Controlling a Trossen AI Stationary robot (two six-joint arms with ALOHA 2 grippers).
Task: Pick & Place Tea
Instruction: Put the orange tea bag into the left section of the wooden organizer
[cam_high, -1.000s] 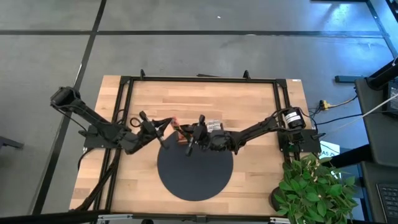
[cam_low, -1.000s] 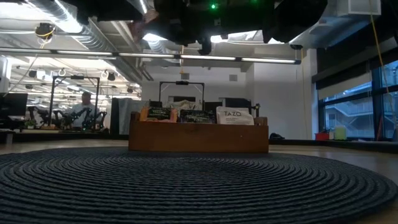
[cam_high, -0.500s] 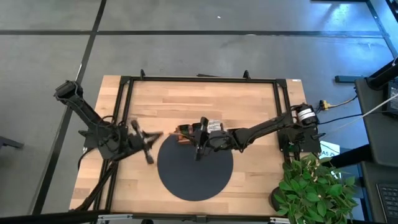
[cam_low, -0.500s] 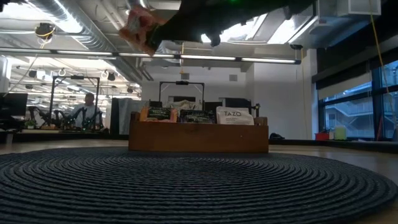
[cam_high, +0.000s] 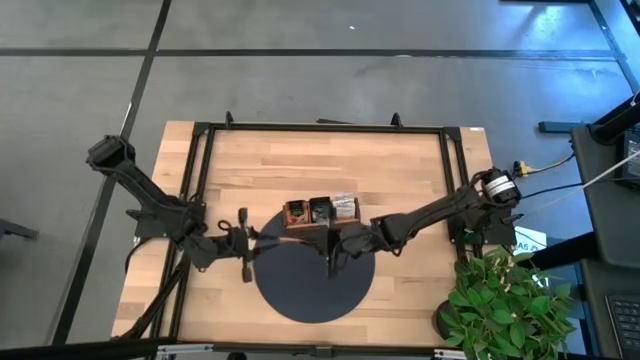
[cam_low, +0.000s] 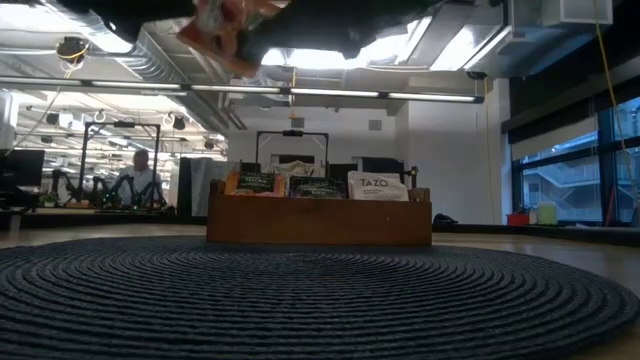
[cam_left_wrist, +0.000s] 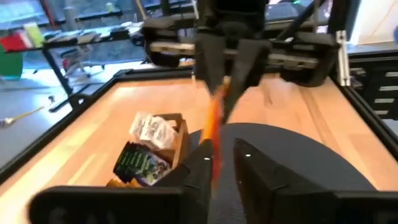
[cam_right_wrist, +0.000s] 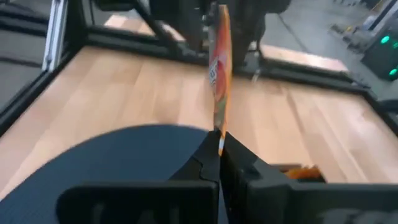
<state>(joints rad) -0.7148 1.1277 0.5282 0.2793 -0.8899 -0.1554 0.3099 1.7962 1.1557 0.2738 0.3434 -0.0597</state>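
Observation:
An orange-red tea sachet (cam_right_wrist: 219, 74) (cam_left_wrist: 213, 127) (cam_low: 225, 30) hangs in the air over the round dark mat (cam_high: 312, 285), between my two grippers, which face each other. My right gripper (cam_right_wrist: 219, 149) (cam_high: 300, 242) is shut on it. My left gripper (cam_left_wrist: 225, 165) (cam_high: 280, 242) is open, and the sachet's far end reaches in between its fingers. Behind the mat stands the wooden tray (cam_high: 320, 221) (cam_low: 320, 222), holding orange, black and white sachets upright in its three compartments. My right gripper pinches the sachet by one edge (cam_right_wrist: 219, 132) between its two fingers, coming level from the table's right. The sachet is lifted clear above the mat and sticks out beyond the fingertips toward the left gripper. My left gripper: the sachet runs close along one finger (cam_left_wrist: 200, 168), but I cannot tell whether they touch.
A black metal frame (cam_high: 200, 130) borders the wooden table top. A potted plant (cam_high: 505, 300) stands at the near right corner. Bare wood lies on the far side of the tray. A person (cam_low: 135, 172) sits in the room beyond the table.
My left gripper has drawn back from the tray toward the table's near edge and turned to face the right gripper. My right gripper has carried the sachet from over the tray toward the near edge, out over the mat. The tray now shows uncovered.

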